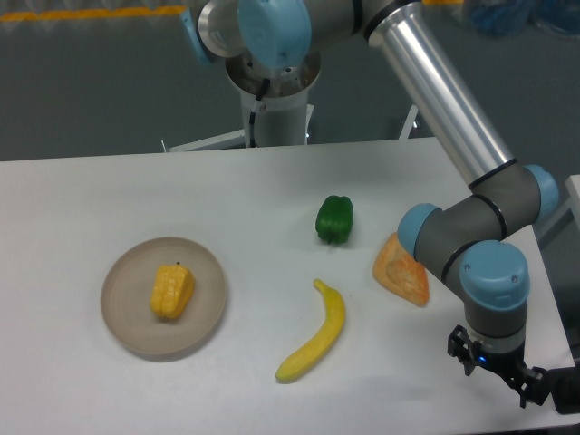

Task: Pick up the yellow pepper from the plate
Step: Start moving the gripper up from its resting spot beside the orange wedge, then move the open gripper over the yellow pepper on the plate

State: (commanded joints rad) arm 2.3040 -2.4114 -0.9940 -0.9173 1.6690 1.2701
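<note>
The ribbed yellow pepper (171,290) lies on the round tan plate (125,322) at the desk's (136,190) left, well apart from the hand (504,365) low at the right edge, whose fingers I cannot make out as apart or together.

So the gripper (497,370) is basically a mystery here: it sits low at the right behind the wrist, dark against the white table, and I can't make out the fingers or whether they're apart. The orange wedge piece (400,271) has its right side tucked behind the arm's elbow joint (435,237). The arm's upper section runs off the top edge.
</note>
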